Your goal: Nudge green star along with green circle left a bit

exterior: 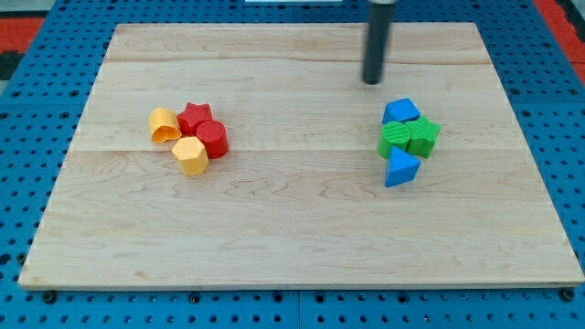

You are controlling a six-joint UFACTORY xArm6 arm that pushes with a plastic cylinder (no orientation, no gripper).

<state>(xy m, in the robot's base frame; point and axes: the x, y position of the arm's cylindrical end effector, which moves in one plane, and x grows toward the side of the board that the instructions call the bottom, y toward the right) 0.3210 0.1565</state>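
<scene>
The green circle and the green star sit side by side, touching, at the board's right of centre. A blue block touches them from above and a blue triangle from below. My tip is at the end of the dark rod coming down from the view's top. It stands above and slightly left of the blue block, apart from all blocks.
At the board's left is a second cluster: a yellow arch-like block, a red star, a red circle and a yellow hexagon. The wooden board lies on a blue pegboard.
</scene>
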